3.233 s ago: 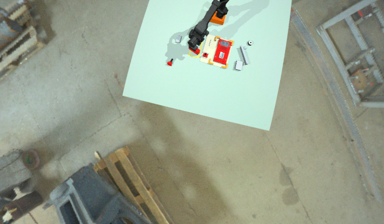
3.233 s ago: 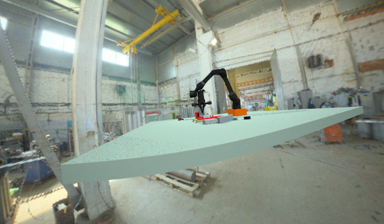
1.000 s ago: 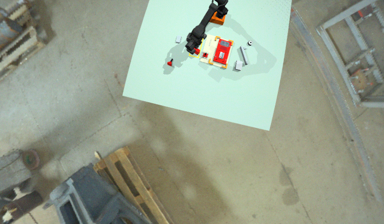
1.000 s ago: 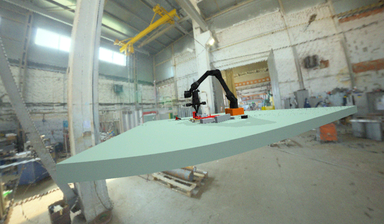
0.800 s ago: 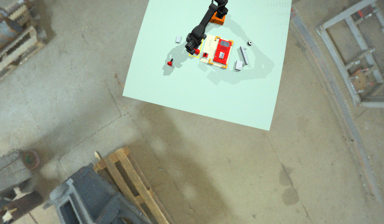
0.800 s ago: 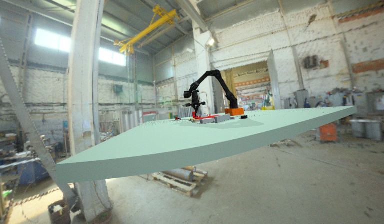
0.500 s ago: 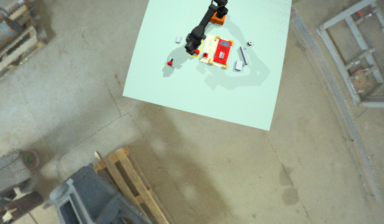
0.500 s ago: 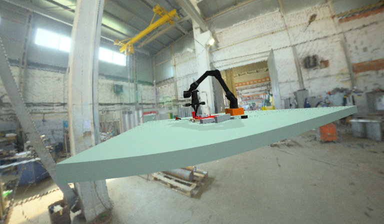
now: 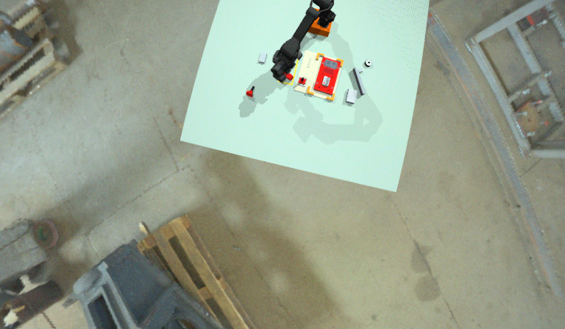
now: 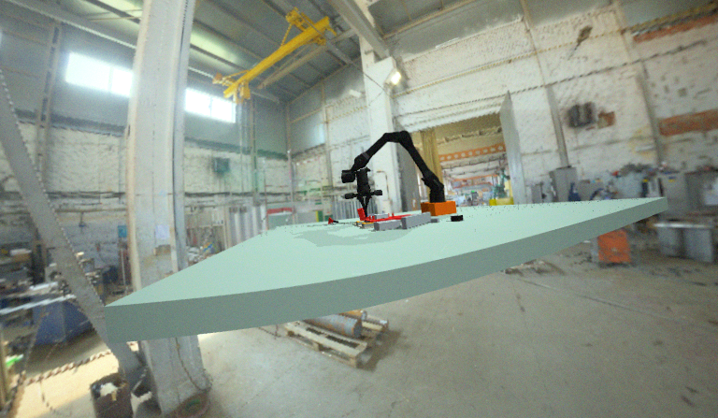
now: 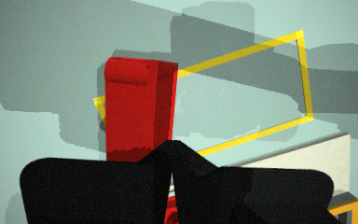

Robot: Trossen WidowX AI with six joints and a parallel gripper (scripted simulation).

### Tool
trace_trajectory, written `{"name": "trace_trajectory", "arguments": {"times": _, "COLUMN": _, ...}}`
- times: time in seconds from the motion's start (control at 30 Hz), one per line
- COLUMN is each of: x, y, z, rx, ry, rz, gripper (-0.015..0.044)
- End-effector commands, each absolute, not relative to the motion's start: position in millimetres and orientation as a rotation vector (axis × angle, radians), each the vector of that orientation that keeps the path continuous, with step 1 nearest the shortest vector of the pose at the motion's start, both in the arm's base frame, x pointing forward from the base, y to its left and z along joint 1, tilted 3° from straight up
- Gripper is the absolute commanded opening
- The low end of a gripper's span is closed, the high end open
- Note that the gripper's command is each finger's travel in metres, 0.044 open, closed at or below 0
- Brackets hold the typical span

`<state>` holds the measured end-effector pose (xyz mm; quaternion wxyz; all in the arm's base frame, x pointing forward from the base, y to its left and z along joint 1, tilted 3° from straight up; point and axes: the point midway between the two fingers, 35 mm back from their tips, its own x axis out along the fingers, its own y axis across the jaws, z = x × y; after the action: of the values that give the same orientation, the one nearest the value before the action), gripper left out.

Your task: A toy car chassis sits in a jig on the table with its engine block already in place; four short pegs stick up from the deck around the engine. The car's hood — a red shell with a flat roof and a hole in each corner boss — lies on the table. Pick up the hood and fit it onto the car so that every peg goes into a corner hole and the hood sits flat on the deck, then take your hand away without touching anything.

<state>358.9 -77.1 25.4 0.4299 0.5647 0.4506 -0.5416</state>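
Observation:
The red hood (image 9: pixel 289 76) (image 10: pixel 361 214) (image 11: pixel 130 112) stands on end, leaning, at the left end of a yellow outline (image 11: pixel 305 79). My gripper (image 11: pixel 172 147) (image 10: pixel 366 214) is shut with its fingertips together and nothing between them. The hood rises beside and partly behind the left finger in the wrist view; its lower end is hidden, and I cannot tell if they touch. The red chassis (image 9: pixel 319 86) lies in the jig (image 9: pixel 304 74) (image 11: pixel 312 162), with the grey engine block (image 9: pixel 326 81) on its deck. The pegs are too small to make out clearly.
A small red and black part (image 9: pixel 301 81) sits on the jig's cream plate, near the gripper. Another red and black part (image 9: pixel 249 93) lies left. A grey block (image 9: pixel 262 58) is at the left. A second grey block (image 9: pixel 350 96), a grey bar (image 9: pixel 358 81) and a wheel (image 9: pixel 368 62) lie right of the jig.

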Motion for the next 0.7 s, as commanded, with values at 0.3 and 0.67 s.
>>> {"name": "trace_trajectory", "arguments": {"times": 0.3, "x": 366.3, "y": -77.9, "z": 26.1, "rx": 1.420, "ry": 1.122, "rz": -1.350, "gripper": 0.0000}}
{"name": "trace_trajectory", "arguments": {"times": 0.67, "x": 371.3, "y": -79.1, "z": 26.0, "rx": 1.420, "ry": 1.122, "rz": -1.350, "gripper": 0.0000}}
